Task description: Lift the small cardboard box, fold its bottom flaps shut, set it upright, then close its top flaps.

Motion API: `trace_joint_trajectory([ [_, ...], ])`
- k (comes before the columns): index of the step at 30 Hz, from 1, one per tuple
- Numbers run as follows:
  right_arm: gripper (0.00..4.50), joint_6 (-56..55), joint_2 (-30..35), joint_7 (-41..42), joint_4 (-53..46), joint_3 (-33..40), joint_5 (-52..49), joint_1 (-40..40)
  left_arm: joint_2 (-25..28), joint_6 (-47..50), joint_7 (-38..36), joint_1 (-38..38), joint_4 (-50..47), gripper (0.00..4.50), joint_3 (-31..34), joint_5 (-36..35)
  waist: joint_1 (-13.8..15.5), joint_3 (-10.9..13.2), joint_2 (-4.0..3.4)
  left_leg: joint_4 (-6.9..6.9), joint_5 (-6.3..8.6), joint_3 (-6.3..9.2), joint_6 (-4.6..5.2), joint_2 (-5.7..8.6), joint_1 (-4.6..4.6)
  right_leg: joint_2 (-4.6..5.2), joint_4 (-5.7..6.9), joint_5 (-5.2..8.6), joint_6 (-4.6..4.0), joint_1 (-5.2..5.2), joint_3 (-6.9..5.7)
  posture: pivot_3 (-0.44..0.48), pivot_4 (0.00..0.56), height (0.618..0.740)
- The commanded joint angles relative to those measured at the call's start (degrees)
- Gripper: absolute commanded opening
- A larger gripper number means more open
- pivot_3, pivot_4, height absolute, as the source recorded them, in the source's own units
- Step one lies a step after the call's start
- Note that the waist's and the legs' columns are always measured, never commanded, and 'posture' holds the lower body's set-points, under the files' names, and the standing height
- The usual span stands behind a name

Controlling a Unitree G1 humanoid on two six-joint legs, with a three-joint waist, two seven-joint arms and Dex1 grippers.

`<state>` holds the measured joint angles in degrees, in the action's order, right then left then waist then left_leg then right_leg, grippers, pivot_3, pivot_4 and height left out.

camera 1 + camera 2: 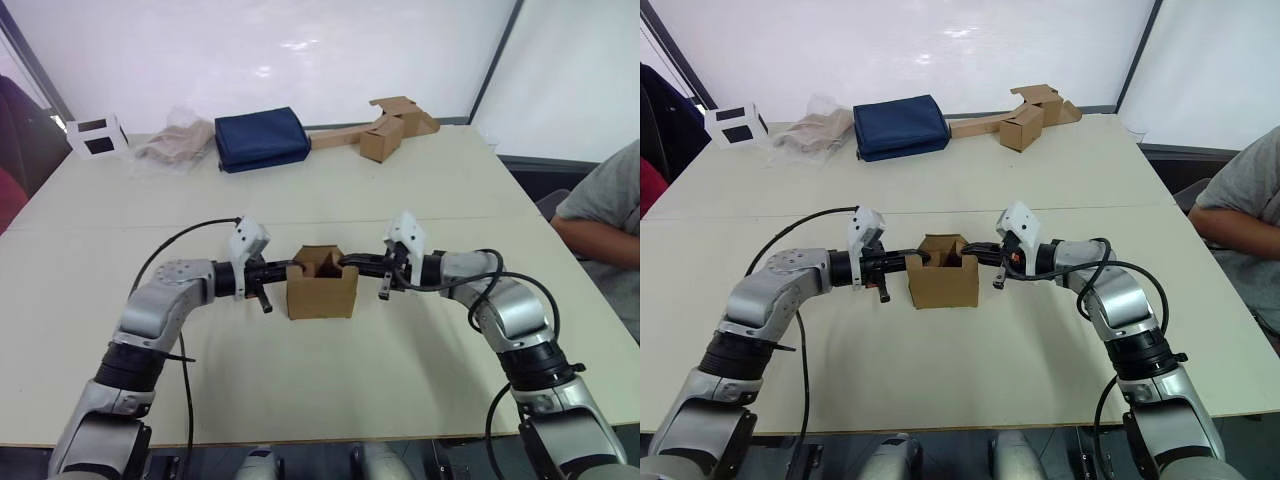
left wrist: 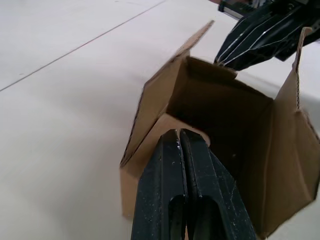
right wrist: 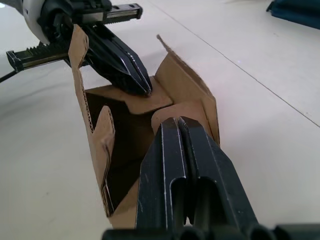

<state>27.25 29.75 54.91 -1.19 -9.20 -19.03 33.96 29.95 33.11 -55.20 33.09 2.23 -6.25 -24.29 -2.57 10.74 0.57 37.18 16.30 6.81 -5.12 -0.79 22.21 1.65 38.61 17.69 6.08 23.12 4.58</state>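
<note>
— Where does your small cardboard box (image 1: 322, 291) sit right now?

— It stands upright on the counter (image 1: 330, 375), near the middle, between your two arms, open end up. The top flaps (image 3: 186, 95) are not shut yet: one on each side is pushed inward and down, while the near and far ones stand up.

— And your left pincer (image 2: 179, 137)?

— Its two black fingers are pressed together, with nothing between them. The tip rests on the left flap, which is bent into the box.

— The right pincer (image 3: 177, 125)?

— The same: fingers together, gripping nothing, its tip lying on the right flap, which is folded inward. In the right wrist view you can see the tip of the left pincer on the opposite flap, so both press from opposite sides.

— What lies farther off on your counter?

— At the far edge, from left to right: a small white box (image 1: 97, 135), a clear bag (image 1: 176, 142) with something tan inside, a folded dark blue cloth (image 1: 261, 139), and a brown box joined to a long cardboard strip (image 1: 381, 128). A person's arm (image 1: 598, 225) in a grey sleeve rests at the right side.
</note>
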Motion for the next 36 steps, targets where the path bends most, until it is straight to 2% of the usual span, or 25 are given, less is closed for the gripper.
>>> trace_joint_trajectory([
  [1,0.0,-2.4,-0.1,0.5,1.3,-1.7,2.7,1.8,-0.4,-1.9,-1.1,1.2,0.6,0.03,-1.2,1.4,0.0,0.0,0.0,0.0,0.0,0.0,0.0,0.0,0.0,0.0,0.01,0.0,0.0,0.0,0.0,0.0,0.15,0.74],
  [12,0.0,-6.9,0.0,1.4,6.2,-4.3,8.2,3.9,-0.7,-6.3,-1.9,2.2,3.1,0.03,-3.5,6.1,0.0,0.0,-0.01,0.03,0.0,0.0,0.0,0.0,0.0,0.0,0.02,0.0,0.0,-0.01,0.0,0.0,0.15,0.74],
  [18,0.0,-5.8,-0.2,2.8,4.4,-1.7,5.3,4.1,-0.7,-2.8,-3.4,4.4,2.0,0.03,-0.5,2.3,0.0,0.0,-0.01,0.04,0.0,0.0,0.0,0.0,0.0,0.0,0.04,0.0,0.0,-0.01,0.0,0.0,0.15,0.74],
  [26,0.0,5.2,4.1,3.9,-7.3,8.5,-7.1,2.9,4.6,4.9,-7.0,6.8,-0.3,0.03,6.5,-5.6,0.0,0.0,-0.02,0.06,0.0,0.05,0.0,0.0,0.16,0.0,0.09,0.0,0.0,0.16,-0.02,0.0,0.15,0.74],
  [30,0.0,10.1,6.2,2.6,-17.7,10.4,-11.6,-0.2,6.4,-1.1,-6.3,8.8,7.4,0.03,5.4,0.1,0.1,0.0,-0.02,0.05,0.0,0.05,0.0,0.0,0.12,0.0,0.09,0.0,0.0,0.12,-0.02,0.0,0.15,0.74],
  [32,0.0,13.5,5.4,0.8,-22.0,10.6,-15.0,-1.5,5.9,-3.6,-6.1,9.8,11.0,0.03,4.5,2.1,0.0,0.0,-0.03,0.06,0.0,0.09,0.0,0.01,0.13,-0.01,0.07,0.0,0.0,0.11,-0.08,0.0,0.15,0.74],
  [36,0.0,15.6,4.0,-2.5,-27.7,7.5,-15.8,-4.0,3.1,-9.2,-6.5,10.7,17.6,0.03,1.6,6.2,0.0,0.0,-0.03,0.06,0.0,0.09,0.0,0.01,0.13,-0.01,0.09,0.0,0.0,0.11,-0.07,0.0,0.15,0.74],
])
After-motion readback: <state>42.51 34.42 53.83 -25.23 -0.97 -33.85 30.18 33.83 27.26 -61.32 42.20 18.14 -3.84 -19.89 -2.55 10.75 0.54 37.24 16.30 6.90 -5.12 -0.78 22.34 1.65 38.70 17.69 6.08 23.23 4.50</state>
